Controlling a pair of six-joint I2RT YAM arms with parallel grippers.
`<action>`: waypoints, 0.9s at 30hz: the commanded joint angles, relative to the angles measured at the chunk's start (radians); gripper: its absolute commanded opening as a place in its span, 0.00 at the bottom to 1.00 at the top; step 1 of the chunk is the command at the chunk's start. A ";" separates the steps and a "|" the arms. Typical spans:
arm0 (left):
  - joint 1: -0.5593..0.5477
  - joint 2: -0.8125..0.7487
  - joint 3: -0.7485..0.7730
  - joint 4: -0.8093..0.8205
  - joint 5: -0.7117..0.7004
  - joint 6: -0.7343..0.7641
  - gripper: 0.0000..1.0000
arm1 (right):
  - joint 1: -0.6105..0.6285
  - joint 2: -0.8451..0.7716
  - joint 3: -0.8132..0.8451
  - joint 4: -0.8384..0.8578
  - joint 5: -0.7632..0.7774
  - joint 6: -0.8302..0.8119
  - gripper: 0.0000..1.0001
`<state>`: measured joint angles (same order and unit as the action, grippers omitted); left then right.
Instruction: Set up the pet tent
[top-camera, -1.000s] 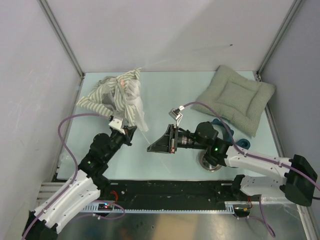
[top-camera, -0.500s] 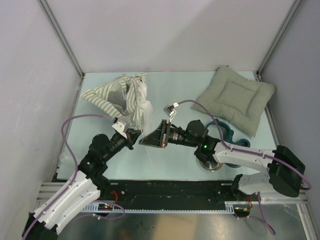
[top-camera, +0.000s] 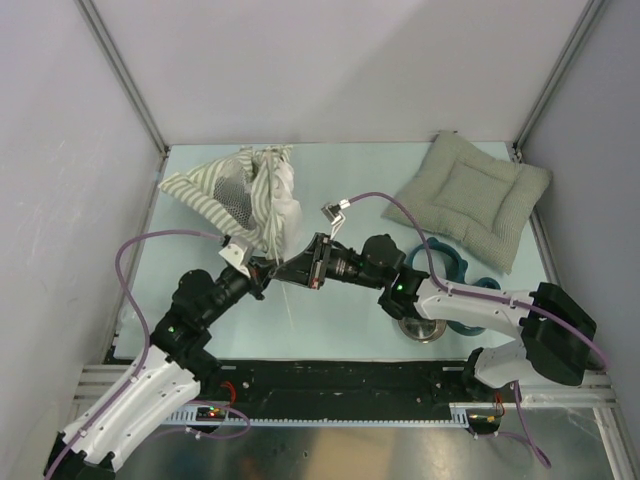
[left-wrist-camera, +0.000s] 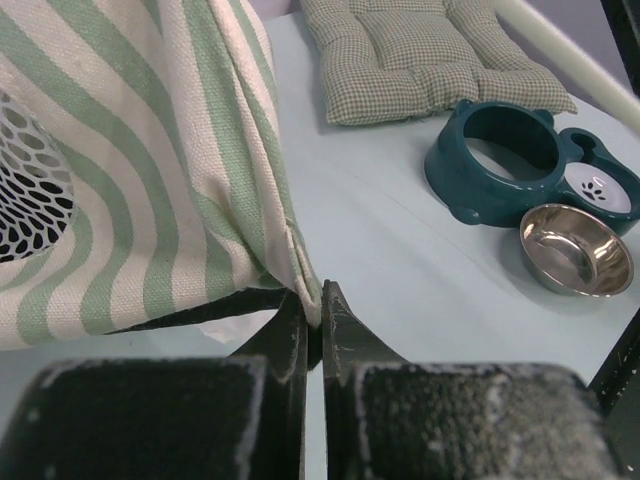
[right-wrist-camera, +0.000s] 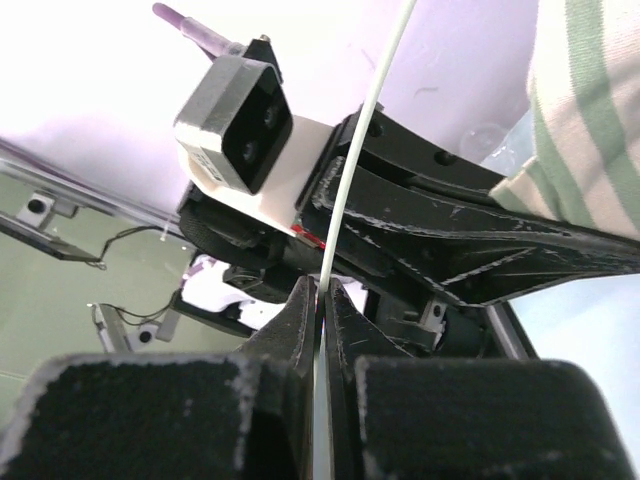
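- A quilted grey-green checked cushion (top-camera: 472, 198) is seen lying flat at the far right corner of the pale counter (top-camera: 350, 185).
- A teal two-ring bowl holder (left-wrist-camera: 450, 172) is set near it.
- A steel bowl (left-wrist-camera: 575, 250) is pictured on the counter, just beside the holder.

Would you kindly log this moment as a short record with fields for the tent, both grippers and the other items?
tent: collapsed, at the far left of the table
left gripper: shut on the tent's striped lower corner
right gripper: shut on a thin white rod, close to the left gripper
cushion: flat, far right
feeder: teal, near the cushion, large ring empty
bowl: steel, on the table beside the feeder
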<state>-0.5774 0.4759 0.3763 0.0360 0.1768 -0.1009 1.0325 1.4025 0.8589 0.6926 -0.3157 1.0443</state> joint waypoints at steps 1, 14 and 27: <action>-0.050 -0.023 0.038 -0.109 0.149 -0.056 0.00 | -0.034 -0.032 0.051 0.026 0.171 -0.195 0.00; -0.052 -0.032 0.051 -0.110 0.141 -0.048 0.00 | 0.026 -0.037 -0.060 0.014 0.244 -0.396 0.00; -0.056 -0.099 0.044 -0.177 0.183 -0.035 0.00 | -0.048 0.106 0.103 0.181 0.193 -0.342 0.00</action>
<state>-0.5938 0.3920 0.3885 -0.0574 0.1627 -0.1047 1.0748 1.5005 0.8711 0.7418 -0.2241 0.7506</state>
